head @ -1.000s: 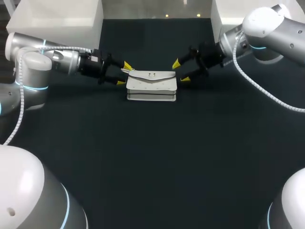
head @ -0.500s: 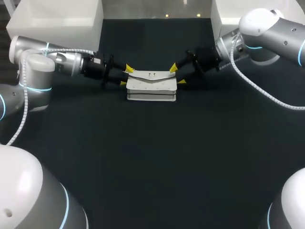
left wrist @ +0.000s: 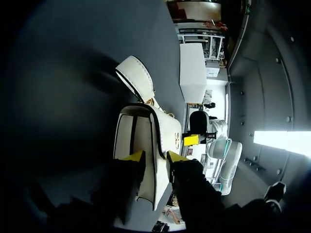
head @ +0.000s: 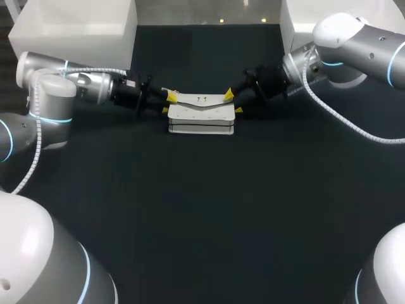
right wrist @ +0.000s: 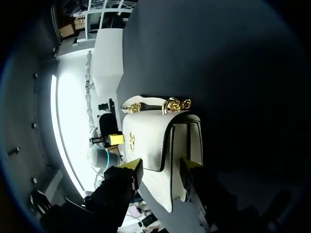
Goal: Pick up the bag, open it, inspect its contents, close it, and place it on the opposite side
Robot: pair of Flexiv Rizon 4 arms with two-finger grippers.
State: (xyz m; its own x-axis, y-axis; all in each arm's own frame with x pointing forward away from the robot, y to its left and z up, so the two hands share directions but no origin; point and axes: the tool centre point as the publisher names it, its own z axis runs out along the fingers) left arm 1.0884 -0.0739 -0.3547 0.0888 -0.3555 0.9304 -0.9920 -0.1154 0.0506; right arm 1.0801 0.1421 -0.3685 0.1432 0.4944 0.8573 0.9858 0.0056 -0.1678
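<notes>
The white flap bag (head: 200, 114) lies flat at the far middle of the dark table, clasp upward. My left gripper (head: 168, 104) is at its left end; in the left wrist view the gripper (left wrist: 154, 158) has its yellow tips on either side of the end of the bag (left wrist: 160, 128), still closing. My right gripper (head: 233, 102) is at the opposite end. In the right wrist view that gripper (right wrist: 160, 167) straddles the upper part of the bag (right wrist: 146, 141), fingers close to it but still apart. A gold chain (right wrist: 170, 104) lies behind the bag.
A white box (head: 69, 28) stands at the back left corner and another white box (head: 302, 18) at the back right. The dark tabletop (head: 202, 209) stretches wide in front of the bag, toward me.
Both arms have slid inward to the bag's ends, and both grippers have narrowed. The left fingers are closing on the bag. The bag has stayed in place.
</notes>
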